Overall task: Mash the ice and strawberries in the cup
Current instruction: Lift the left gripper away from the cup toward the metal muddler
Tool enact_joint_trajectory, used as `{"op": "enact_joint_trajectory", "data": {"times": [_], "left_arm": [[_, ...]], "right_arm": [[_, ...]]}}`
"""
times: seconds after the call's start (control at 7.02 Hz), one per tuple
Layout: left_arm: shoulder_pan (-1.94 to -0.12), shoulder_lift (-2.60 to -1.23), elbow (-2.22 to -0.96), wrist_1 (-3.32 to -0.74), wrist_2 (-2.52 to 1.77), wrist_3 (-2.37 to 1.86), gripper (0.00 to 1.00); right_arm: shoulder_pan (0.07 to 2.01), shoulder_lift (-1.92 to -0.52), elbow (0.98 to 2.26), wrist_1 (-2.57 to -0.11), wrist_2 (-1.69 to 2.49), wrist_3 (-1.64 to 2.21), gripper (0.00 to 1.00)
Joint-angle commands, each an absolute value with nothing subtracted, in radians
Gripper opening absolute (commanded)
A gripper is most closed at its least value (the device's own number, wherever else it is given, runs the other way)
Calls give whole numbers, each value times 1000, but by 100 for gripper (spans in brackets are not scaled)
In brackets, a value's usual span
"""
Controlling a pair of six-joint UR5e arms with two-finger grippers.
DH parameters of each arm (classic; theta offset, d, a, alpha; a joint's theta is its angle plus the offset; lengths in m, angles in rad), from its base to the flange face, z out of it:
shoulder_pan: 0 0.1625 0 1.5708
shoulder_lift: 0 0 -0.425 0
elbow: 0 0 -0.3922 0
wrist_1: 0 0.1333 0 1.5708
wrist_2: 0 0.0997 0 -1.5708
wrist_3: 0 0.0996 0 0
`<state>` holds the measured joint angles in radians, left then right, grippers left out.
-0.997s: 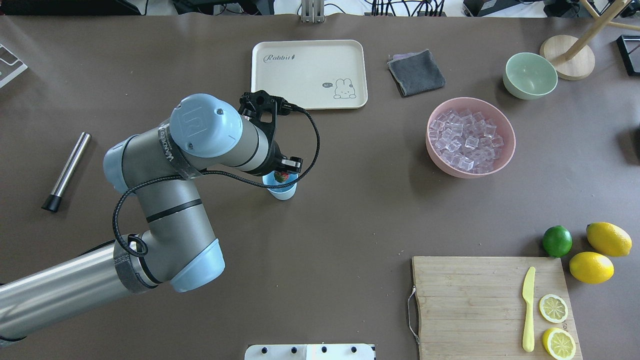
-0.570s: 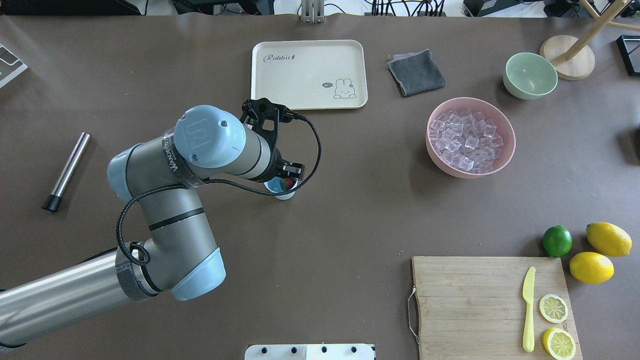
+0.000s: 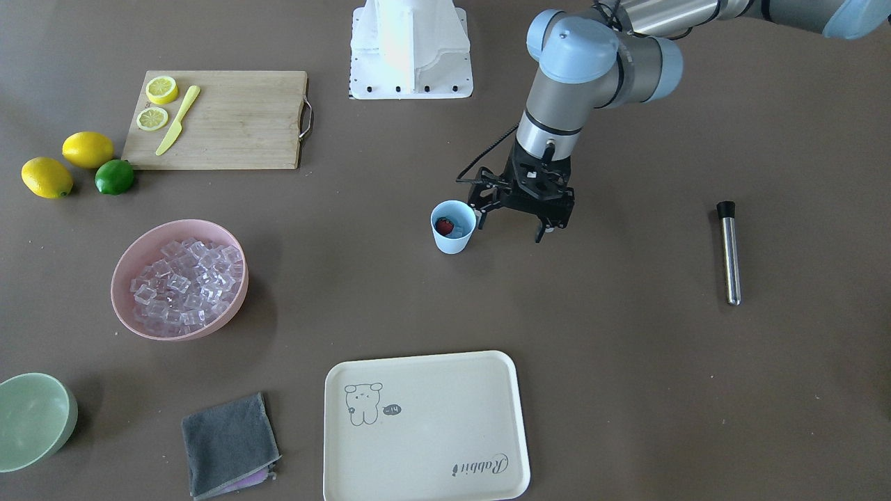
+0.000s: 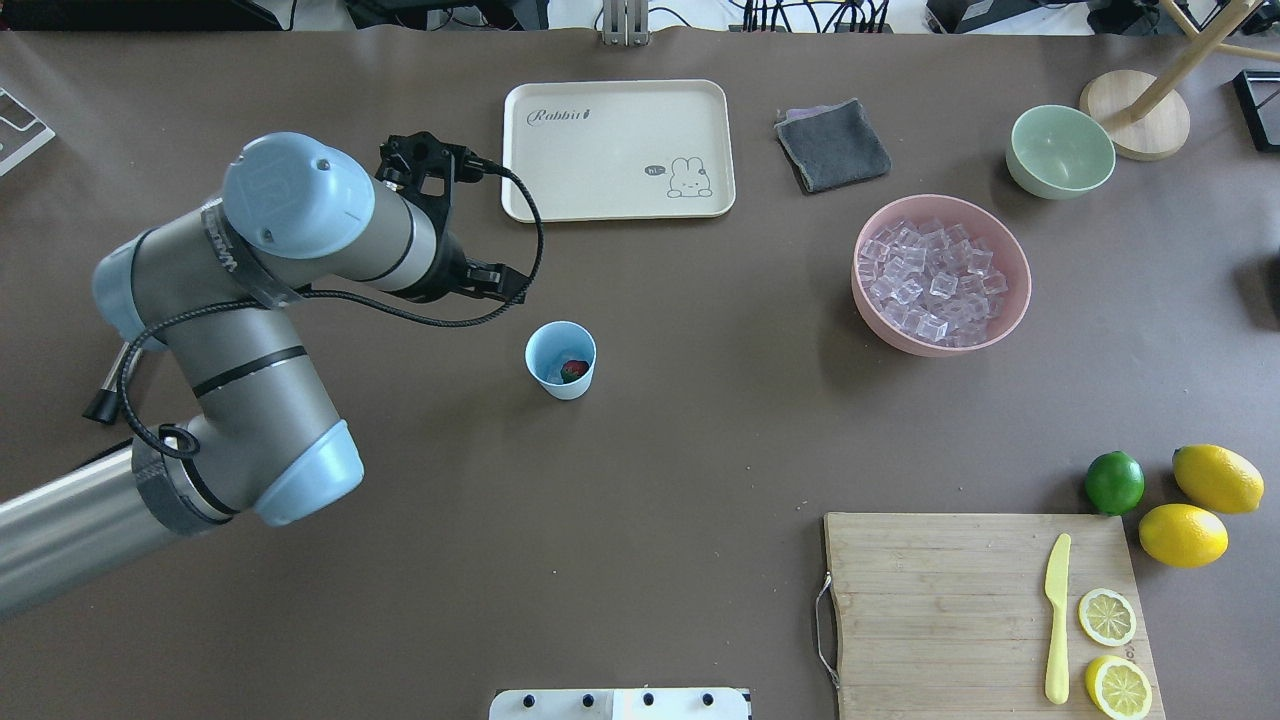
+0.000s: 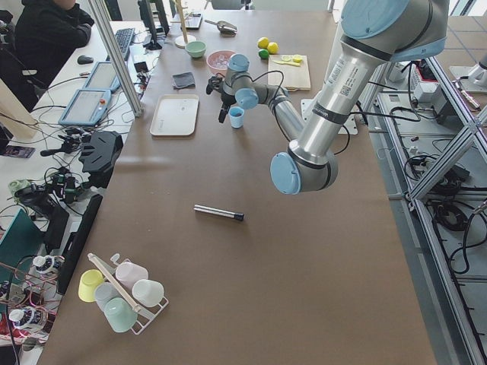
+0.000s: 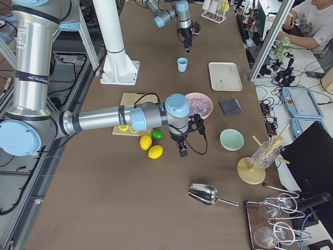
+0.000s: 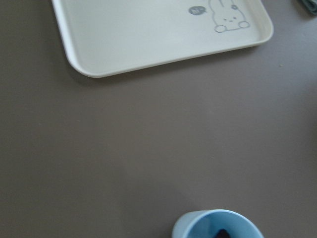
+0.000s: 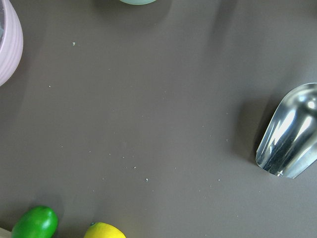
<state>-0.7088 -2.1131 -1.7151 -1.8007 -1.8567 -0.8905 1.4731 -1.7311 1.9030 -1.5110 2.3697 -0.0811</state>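
Moved: the left arm [image 4: 300, 230] has swung away from the cup [image 4: 561, 360] toward 10 o'clock in the overhead view. The left claw [image 3: 513, 226] stood right over the rim a second ago and now hangs just beside the cup, clear of it.
Left claw: fingers spread wide, nothing between them.
Right claw [image 6: 182, 152]: seen only from the side, high over the desk [image 4: 700, 450] near the lemons [image 6: 155, 151]; spread or closed cannot be told.
Meaning: the berry drop looks finished and mashing has not begun. The metal muddler [image 3: 729, 257] lies untouched at 9 o'clock of the cup, well apart, and is probably wanted next.
Strawberry [image 4: 573, 371]: small, red and bumpy, lying at the cup's bottom toward its 4 o'clock side.
Cup: light blue, upright, mid-desk, at 6 o'clock of the cream tray [image 4: 600, 150].
Ice [image 4: 935, 280]: clear cubes heaped in the pink bowl [image 4: 930, 347] at 2 o'clock of the cup; any inside the cup cannot be made out.
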Motion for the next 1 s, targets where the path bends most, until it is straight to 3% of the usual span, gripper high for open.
{"op": "enact_joint_trajectory", "data": {"times": [0.0, 0.43, 0.85], "left_arm": [[-970, -2075, -1553, -1798, -2021, -633, 98], [-1216, -2072, -1312, -1804, -2109, -434, 98], [-1212, -1990, -1302, -1845, -2164, -426, 98]], "right_arm": [[1503, -1758, 1908, -1509, 2368, -95, 99], [1548, -1741, 1879, -1523, 2355, -170, 99], [1584, -1781, 1864, -1513, 2293, -109, 99]]}}
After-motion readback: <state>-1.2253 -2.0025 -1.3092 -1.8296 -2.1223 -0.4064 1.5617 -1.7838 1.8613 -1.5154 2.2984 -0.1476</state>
